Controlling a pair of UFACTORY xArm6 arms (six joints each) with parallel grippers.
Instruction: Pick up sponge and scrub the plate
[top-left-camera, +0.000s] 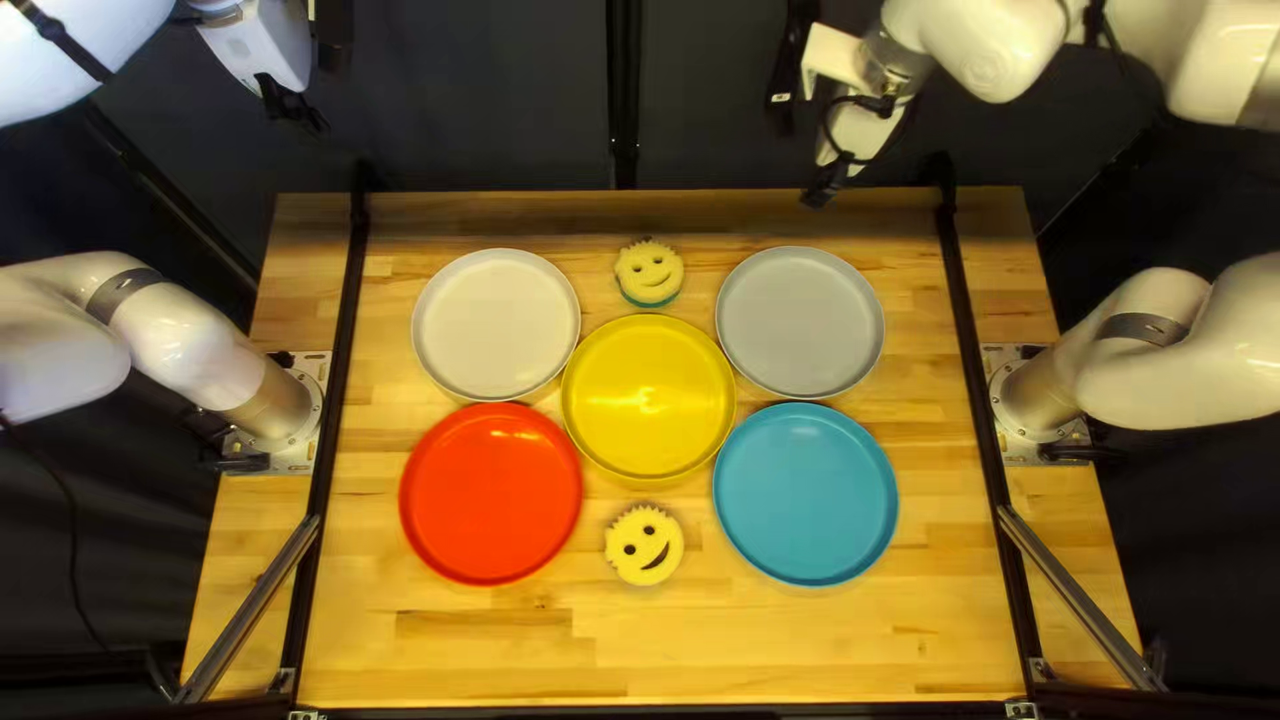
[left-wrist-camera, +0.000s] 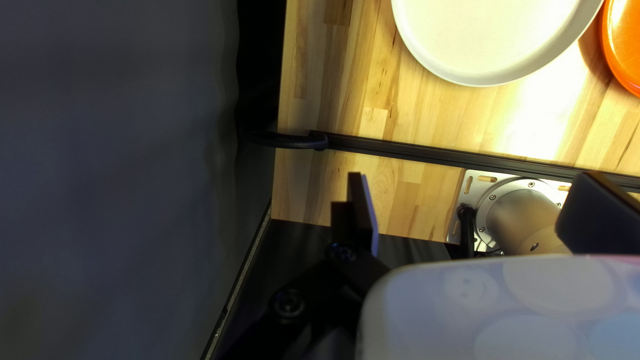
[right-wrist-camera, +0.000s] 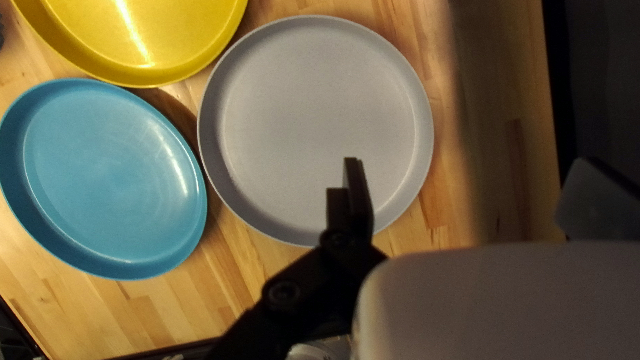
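In the top left view my left gripper (top-left-camera: 291, 104) is raised beyond the table's far edge; the left wrist view shows this gripper (left-wrist-camera: 467, 213) open and empty. My right gripper (top-left-camera: 823, 180) hangs over the far edge in the top left view. Seen from its own wrist, the right gripper (right-wrist-camera: 460, 193) has its fingers wide apart, nothing held. Two smiley sponges lie on the table: one sponge (top-left-camera: 650, 274) beyond the yellow plate (top-left-camera: 648, 398), the other sponge (top-left-camera: 644, 544) on its near side. Around them are white (top-left-camera: 496, 324), grey (top-left-camera: 800, 322), red (top-left-camera: 491, 494) and blue (top-left-camera: 806, 494) plates.
Black rails (top-left-camera: 344, 387) run along both sides of the wooden table (top-left-camera: 640, 654). The left arm's base (top-left-camera: 280, 407) and right arm's base (top-left-camera: 1047, 400) stand outside them. A dark curtain (top-left-camera: 480, 107) hangs behind the far edge.
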